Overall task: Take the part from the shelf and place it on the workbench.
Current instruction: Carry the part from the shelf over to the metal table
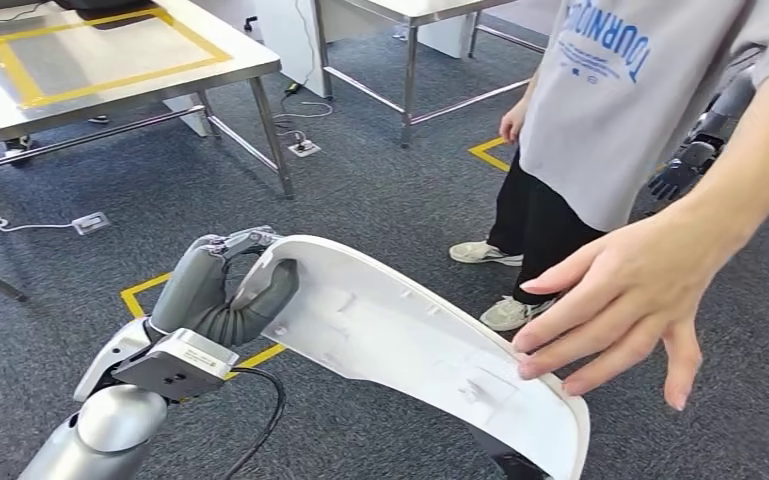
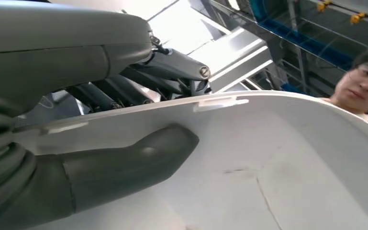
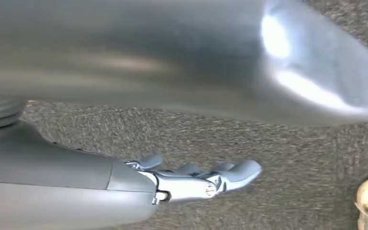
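— Curved white plastic shell parts (image 1: 410,340)?
— One, in one grey robot hand (image 1: 230,290).
— Steel-topped tables?
— Two: one with yellow tape on top (image 1: 110,60), one further right (image 1: 410,10).
— Persons in grey printed shirts (image 1: 620,100)?
— One.
— Pale sneakers?
— Two (image 1: 485,253) (image 1: 510,313).
— Small white boxes on cables on the carpet?
— Two (image 1: 90,223) (image 1: 304,148).
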Available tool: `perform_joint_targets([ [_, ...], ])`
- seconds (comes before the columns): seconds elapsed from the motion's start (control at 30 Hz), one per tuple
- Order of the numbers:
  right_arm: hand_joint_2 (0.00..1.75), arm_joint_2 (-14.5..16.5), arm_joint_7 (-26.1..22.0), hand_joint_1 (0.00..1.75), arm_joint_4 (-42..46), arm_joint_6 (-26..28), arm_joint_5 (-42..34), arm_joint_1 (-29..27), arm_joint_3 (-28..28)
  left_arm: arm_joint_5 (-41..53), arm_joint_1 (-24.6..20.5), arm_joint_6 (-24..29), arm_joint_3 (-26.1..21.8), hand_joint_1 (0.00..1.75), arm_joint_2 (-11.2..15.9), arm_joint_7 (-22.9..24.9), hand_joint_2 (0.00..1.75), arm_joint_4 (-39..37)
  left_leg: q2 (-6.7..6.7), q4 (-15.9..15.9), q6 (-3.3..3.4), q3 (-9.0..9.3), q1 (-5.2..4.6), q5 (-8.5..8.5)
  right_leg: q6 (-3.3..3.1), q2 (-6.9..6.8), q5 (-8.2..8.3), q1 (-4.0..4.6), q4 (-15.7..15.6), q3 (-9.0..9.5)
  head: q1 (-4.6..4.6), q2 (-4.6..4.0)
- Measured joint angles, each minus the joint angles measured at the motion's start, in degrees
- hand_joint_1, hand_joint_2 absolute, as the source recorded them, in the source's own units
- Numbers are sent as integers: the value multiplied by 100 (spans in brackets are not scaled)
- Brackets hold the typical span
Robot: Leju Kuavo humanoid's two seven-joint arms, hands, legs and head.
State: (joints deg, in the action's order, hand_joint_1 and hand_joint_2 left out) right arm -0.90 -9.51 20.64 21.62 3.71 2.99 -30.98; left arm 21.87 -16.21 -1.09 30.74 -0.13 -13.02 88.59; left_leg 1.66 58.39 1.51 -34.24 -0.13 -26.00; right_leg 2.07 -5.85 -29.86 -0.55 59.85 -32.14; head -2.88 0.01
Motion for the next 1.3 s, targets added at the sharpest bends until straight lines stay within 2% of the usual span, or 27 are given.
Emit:
perform_joint_targets([
  [0.07, 0, -4, 24, 0, 7, 19, 1, -16, -1, 4, 20, 2, 1, 175, 1, -5, 175, 55, -143, -13, 44, 1, 32, 21, 49, 377, -337, -23, 603, -261, 8, -1],
  [0.13, 0, -16, 38, 0, 8, 26, -2, -69, -2, 5, 47, 2, 2, 175, 0, -4, 175, 65, -313, -8, 59, -11, 36, 26, 63, 523, -630, -27, 1337, -633, 13, -1],
  [0.17, 0, -24, 40, 0, 8, 27, -4, -90, -2, 5, 64, 2, 2, 175, 1, -4, 175, 68, -402, -4, 59, -14, 36, 28, 63, 537, -629, -29, 1488, -729, 13, 0],
  [0.2, 0, -28, 40, 0, 8, 30, -4, -100, -2, 5, 77, 2, 2, 175, 2, -4, 175, 71, -491, 3, 53, -15, 38, 31, 58, 548, -508, -31, 1406, -715, 13, 0],
  [0.23, 0, -31, 39, 0, 8, 34, -4, -102, -2, 5, 86, 2, 2, 175, 2, -5, 175, 79, -577, 13, 41, -13, 43, 32, 51, 583, -297, -38, 1105, -593, 13, 1],
  [0.3, 0, -34, 38, 0, 8, 44, -4, -100, -2, 5, 91, 2, 2, 175, 1, -5, 175, 100, -733, 47, -7, -27, 49, 27, 42, 821, 75, -66, 303, -243, 12, 0],
  [0.37, 0, -34, 38, 0, 8, 52, -4, -104, -2, 5, 93, 2, 3, 175, 2, -5, 175, 116, -861, 60, -83, -62, 47, 35, 21, 981, 176, -73, -84, -80, 11, 0],
  [0.43, 0, -34, 38, 0, 12, 57, -4, -98, -2, 5, 102, 2, 3, 175, 11, -5, 175, 126, -965, 31, -169, -92, 53, 65, -42, 886, 182, -64, -103, -76, 11, -1],
  [0.47, 0, -34, 37, 0, 15, 58, -3, -90, -1, 5, 108, 2, 3, 175, 20, -5, 175, 134, -910, 44, -203, -105, 52, 55, -84, 824, 195, -66, -118, -67, 9, -1],
  [0.53, 0, -34, 34, 0, 26, 56, -2, -85, -1, 4, 108, 2, 5, 175, 33, -12, 175, 147, -595, 336, -257, -241, 38, -143, -167, 680, 211, -75, -153, -48, -7, -1],
  [0.57, 0, -36, 34, 0, 30, 46, -2, -95, -1, 4, 107, 2, 9, 175, 35, -17, 175, 150, -399, 661, -276, -383, 34, -332, -196, 603, 206, -64, -157, -44, -15, 0],
  [0.6, 0, -39, 35, 0, 33, 33, -4, -110, -2, 3, 106, 2, 12, 175, 37, -23, 175, 150, -287, 1053, -293, -563, 39, -536, -214, 523, 199, -55, -156, -44, -22, 0],
  [0.67, 0, -50, 38, 0, 34, 11, -12, -137, -2, -5, 110, 2, 17, 175, 39, -32, 175, 146, -227, 1637, -316, -826, 50, -755, -225, 359, 191, -43, -153, -45, -24, 1],
  [0.7, 0, -54, 38, 0, 35, 8, -18, -142, -2, -11, 111, 2, 19, 175, 41, -38, 175, 145, -214, 1651, -318, -817, 53, -710, -223, 284, 187, -40, -151, -42, -24, 0],
  [0.73, 0, -56, 38, 0, 37, 7, -22, -144, -2, -17, 111, 3, 21, 175, 43, -43, 175, 144, -182, 1428, -311, -685, 53, -567, -217, 211, 180, -39, -150, -32, -24, 0],
  [0.77, 0, -56, 38, 0, 39, 7, -25, -144, -4, -21, 110, 5, 22, 175, 44, -49, 175, 147, -90, 1033, -292, -460, 48, -375, -205, 145, 170, -35, -148, -16, -24, 0],
  [0.8, 0, -57, 39, 0, 41, 9, -26, -144, -6, -25, 109, 10, 23, 175, 45, -55, 175, 151, 67, 615, -253, -232, 25, -232, -185, 85, 155, -21, -143, 1, -24, -1],
  [0.87, 0, -62, 46, 0, 44, 15, -19, -145, -13, -30, 107, 26, 23, 175, 47, -66, 175, 169, 276, 98, -164, 33, -13, -94, -131, -12, 128, 10, -135, 29, -20, 0],
  [0.9, 0, -64, 56, 0, 45, 19, -14, -144, -16, -31, 109, 33, 23, 175, 51, -72, 175, 177, 283, 48, -123, 39, -31, -105, -100, -63, 120, 20, -138, 41, -19, 0],
  [0.97, 0, -69, 89, 0, 62, 30, -1, -134, -27, -31, 119, 51, 22, 175, 61, -84, 175, 201, 124, 23, -54, 27, -21, -73, -29, -131, 98, 8, -145, 74, -16, 1],
  [1.03, 0, -74, 120, 0, 86, 49, 14, -119, -43, -19, 122, 85, 21, 175, 65, -92, 175, 235, -18, -12, 15, 40, 16, -33, 42, 113, -58, -18, 50, 12, -13, 0],
  [1.1, 0, -84, 146, 0, 96, 59, 21, -126, -60, 8, 126, 120, 20, 175, 62, -95, 175, 257, -157, -22, 51, 38, 42, -11, 83, 451, -416, -31, 702, -290, -7, 1],
  [1.17, 0, -96, 174, 0, 96, 59, 20, -151, -69, 28, 144, 134, 21, 175, 62, -95, 175, 260, -319, -17, 59, 27, 43, -7, 96, 536, -669, -30, 1400, -647, -3, 0],
  [1.2, 0, -100, 185, 0, 96, 59, 20, -157, -70, 32, 156, 136, 21, 175, 64, -95, 175, 262, -405, -13, 57, 25, 44, -4, 94, 540, -633, -30, 1503, -720, -3, 0],
  [1.23, 0, -103, 196, 0, 96, 59, 20, -155, -72, 36, 164, 138, 21, 175, 66, -95, 175, 264, -491, -5, 51, 27, 47, -4, 90, 551, -478, -34, 1369, -679, -2, -1],
  [1.27, 0, -105, 203, 0, 96, 59, 20, -149, -73, 39, 169, 139, 21, 175, 67, -95, 175, 270, -574, 7, 40, 29, 51, -5, 83, 596, -244, -44, 1028, -538, -2, -1],
  [1.3, 0, -107, 206, 0, 96, 59, 20, -140, -74, 42, 171, 140, 21, 175, 67, -95, 175, 279, -647, 21, 22, 26, 58, -8, 76, 721, -35, -64, 613, -357, -3, 0],
])
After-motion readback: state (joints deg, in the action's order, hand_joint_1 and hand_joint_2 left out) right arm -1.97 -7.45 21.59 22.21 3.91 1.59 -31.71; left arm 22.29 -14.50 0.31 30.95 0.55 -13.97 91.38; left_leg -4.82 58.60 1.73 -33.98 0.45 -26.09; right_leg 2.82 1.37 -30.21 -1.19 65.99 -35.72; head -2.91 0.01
